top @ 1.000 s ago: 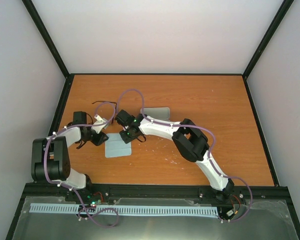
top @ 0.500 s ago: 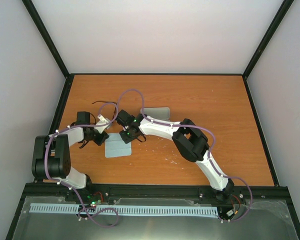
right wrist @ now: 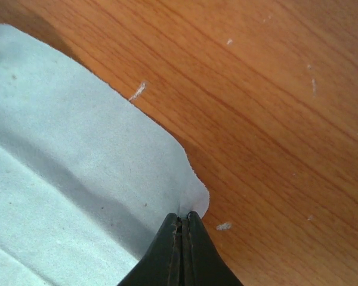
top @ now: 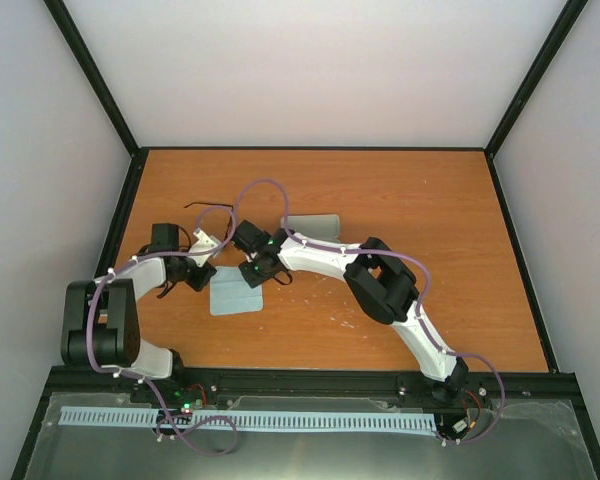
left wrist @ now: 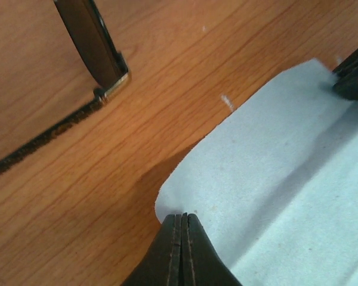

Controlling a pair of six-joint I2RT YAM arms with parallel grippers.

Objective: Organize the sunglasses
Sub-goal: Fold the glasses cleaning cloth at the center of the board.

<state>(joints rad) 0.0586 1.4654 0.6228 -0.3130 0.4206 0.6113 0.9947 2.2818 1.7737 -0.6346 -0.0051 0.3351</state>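
The left tool [left wrist: 182,223] and right tool [right wrist: 184,221] each pinch a corner of the pale blue-grey square cloth [left wrist: 286,179]; lifting evenly should keep it taut, clear of the thin black-framed sunglasses [left wrist: 92,42].

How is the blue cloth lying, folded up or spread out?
Spread out: the cloth lies open on the table, creased more than once, left hand and right hand pinching corners.

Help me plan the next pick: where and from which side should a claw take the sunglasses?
Probably take the sunglasses at the frame corner by the hinge, from above, closing across the thin rim. The slim arm stretches out low along the table, leaving little to pinch; the corner looks raised and sturdier.
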